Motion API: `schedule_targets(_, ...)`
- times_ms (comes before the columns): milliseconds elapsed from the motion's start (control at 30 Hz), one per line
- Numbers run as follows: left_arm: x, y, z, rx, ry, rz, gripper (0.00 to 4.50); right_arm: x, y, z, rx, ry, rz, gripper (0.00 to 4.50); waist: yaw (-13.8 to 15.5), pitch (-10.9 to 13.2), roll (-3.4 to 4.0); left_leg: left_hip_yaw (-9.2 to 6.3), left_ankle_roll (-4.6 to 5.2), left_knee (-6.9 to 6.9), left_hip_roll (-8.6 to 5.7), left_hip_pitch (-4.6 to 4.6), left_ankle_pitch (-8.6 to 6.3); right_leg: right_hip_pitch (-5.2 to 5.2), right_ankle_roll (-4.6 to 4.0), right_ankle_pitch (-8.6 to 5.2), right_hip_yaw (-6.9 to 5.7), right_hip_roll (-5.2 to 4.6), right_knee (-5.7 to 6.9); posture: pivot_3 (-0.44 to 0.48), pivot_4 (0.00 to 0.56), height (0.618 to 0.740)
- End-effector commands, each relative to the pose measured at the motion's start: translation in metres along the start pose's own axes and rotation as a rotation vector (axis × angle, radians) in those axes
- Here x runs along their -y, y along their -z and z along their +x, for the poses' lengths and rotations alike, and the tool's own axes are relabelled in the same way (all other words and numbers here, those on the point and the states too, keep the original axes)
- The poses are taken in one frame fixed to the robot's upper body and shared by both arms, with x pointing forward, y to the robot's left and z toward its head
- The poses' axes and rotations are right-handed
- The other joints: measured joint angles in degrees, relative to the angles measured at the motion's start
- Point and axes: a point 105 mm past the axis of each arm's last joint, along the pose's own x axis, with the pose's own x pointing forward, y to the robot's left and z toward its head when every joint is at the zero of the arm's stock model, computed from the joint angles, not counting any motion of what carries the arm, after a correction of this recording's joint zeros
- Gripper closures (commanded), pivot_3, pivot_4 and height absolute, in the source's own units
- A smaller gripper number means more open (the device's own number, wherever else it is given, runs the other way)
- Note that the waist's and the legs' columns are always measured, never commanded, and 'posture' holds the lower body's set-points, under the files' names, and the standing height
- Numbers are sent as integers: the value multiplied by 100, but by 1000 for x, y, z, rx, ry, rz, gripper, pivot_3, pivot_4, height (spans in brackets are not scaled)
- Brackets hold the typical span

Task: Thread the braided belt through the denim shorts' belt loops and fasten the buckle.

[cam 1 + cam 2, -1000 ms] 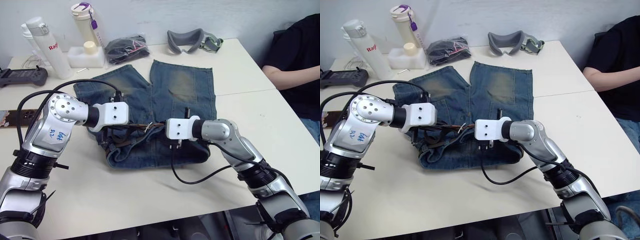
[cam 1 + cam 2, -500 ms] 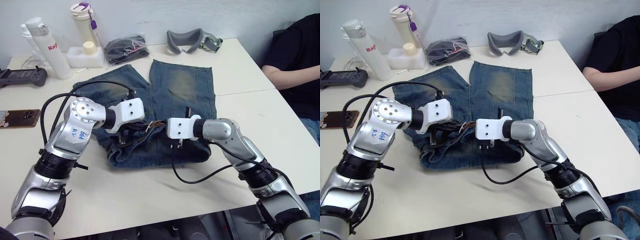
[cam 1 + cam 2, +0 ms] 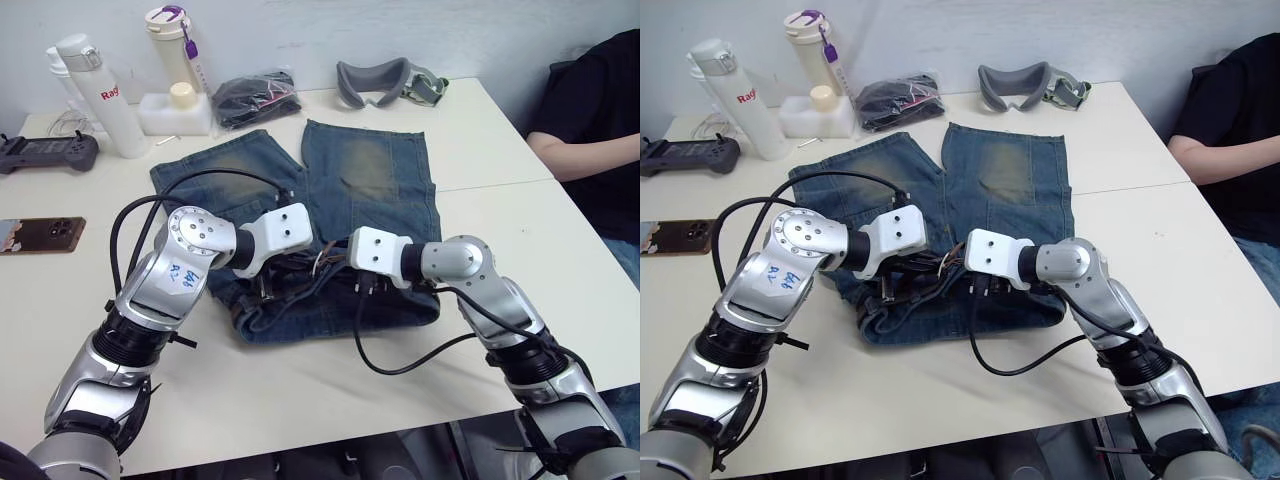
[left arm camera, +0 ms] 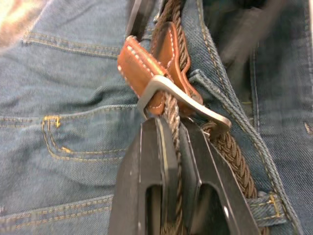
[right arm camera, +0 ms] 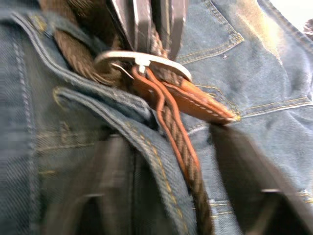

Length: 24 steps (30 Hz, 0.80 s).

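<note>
Left wrist view shows the left end effector (image 4: 171, 142) clamped on the belt (image 4: 234, 156) just behind the buckle (image 4: 181, 95) at the shorts' (image 4: 68, 98) waistband, right end effector (image 5: 161, 161) spread open alongside; judged best: hold strap taut while seating the prong.

Even, bright light; wrist views blur (soft at edges).

- Shorts (image 3: 370, 165): blue denim, faded yellowish-tan patches on both legs.
- Belt (image 4: 234, 156): dark brown braid, tan leather end with white stitching.
- Buckle (image 4: 183, 98): silver.
- Table (image 3: 500, 150): cream.
</note>
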Motion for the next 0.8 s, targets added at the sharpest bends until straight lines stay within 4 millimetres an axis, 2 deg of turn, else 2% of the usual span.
schedule_targets(33, 4, -15, -1, 44, 9, 52, 4500, 7, -7, -27, 35, -55, 38, 1010, 20, 0, 0, 0, 0, 0, 0, 0, 0, 1, 0, 0, 0, 0, -2, 0, 150, 739)
schedule_targets(167, 5, -22, -1, 78, 2, 48, 4500, 36, -20, -45, 108, 23, 59, 1010, 14, 0, 0, 0, 1, 1, 1, 3, 0, 0, 0, 0, 5, 4, 2, 0, 150, 739)
schedule_targets(467, 5, -21, 0, 81, -14, 39, 4500, 63, -16, -40, 109, 140, -20, 1010, -34, 0, 0, -6, 1, -2, 1, 3, 0, 0, 0, 0, 7, 3, -1, 0, 150, 739)
schedule_targets(600, 5, -22, 1, 84, -20, 37, 4500, 64, -16, -44, 103, 127, -34, 1010, -41, 0, 1, -6, 1, -1, 1, 3, 0, 0, 0, 0, 7, 3, 1, 0, 150, 739)
schedule_targets(733, 3, -23, 3, 87, -21, 37, 4500, 50, 17, -37, -80, 66, -210, 1010, -38, 0, 1, -6, 1, -1, 0, 3, 0, 0, 0, 0, 6, 3, -1, 0, 150, 739)
schedule_targets(800, 3, -25, 6, 92, -17, 36, 4500, 42, 25, -34, -91, 30, -227, 1010, -41, 0, 1, -6, 1, -1, -2, 3, 0, 1, 0, 0, 6, 2, -1, 0, 150, 739)
